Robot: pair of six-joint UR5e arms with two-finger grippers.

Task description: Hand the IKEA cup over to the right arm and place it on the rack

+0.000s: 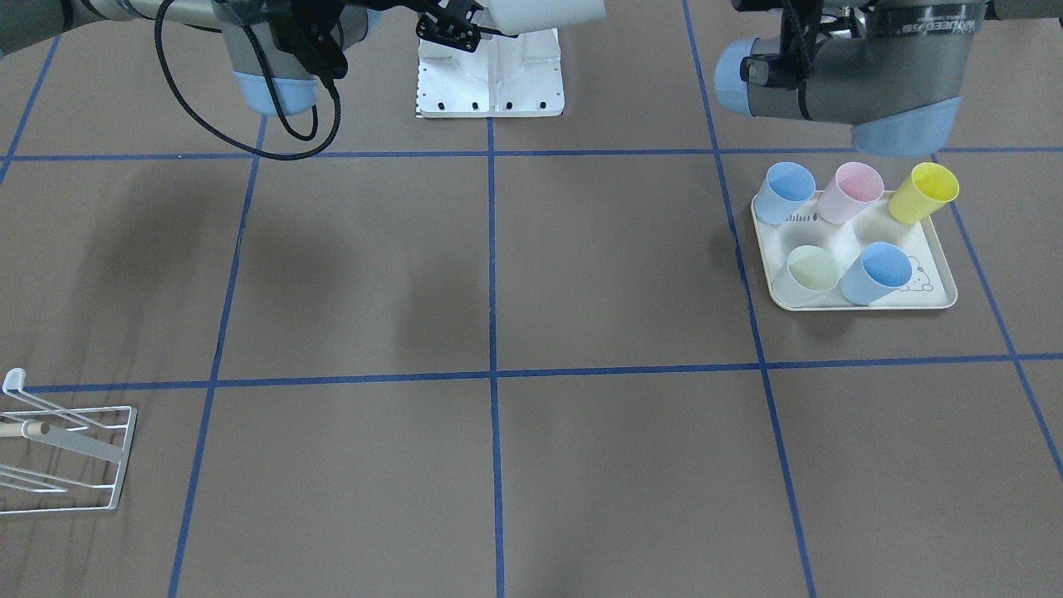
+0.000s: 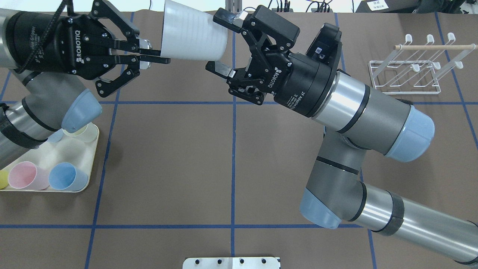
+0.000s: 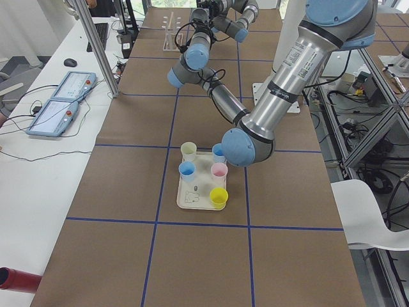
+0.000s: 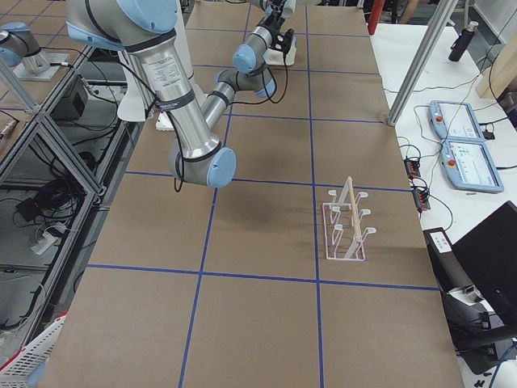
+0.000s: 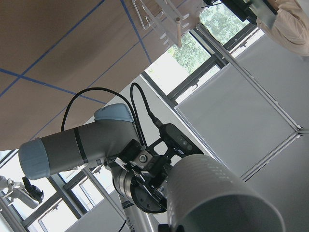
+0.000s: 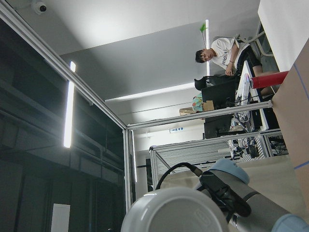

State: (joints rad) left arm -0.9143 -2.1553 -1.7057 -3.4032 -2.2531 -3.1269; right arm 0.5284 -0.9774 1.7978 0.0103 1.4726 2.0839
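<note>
- Left gripper (image 2: pixel 157 56): fingers closed in a thin pinch on the rim wall of the white IKEA cup (image 2: pixel 194 37); the cup is held on its side, high above the table, with its mouth toward the left arm and its base toward the right arm.
- Right gripper (image 2: pixel 223 44): jaws spread wide and straddling the cup's base end; the upper finger lies close to the wall and the lower finger stands apart from it; nothing is gripped.
- Risk A, drop: if the left pinch opens before the right jaws have closed, the cup would fall; it has no other support.
- Risk B, deflection: the jaws look off-centre; the nearer finger would probably meet the cup first and push it sideways, twisting it in the rim pinch; the taper could also squeeze it out of the closing jaws.
- Risk C, carry: the wire rack (image 2: pixel 410 71) stands well apart; a shallow grip near the base may slip, or present the mouth badly to a prong.
</note>
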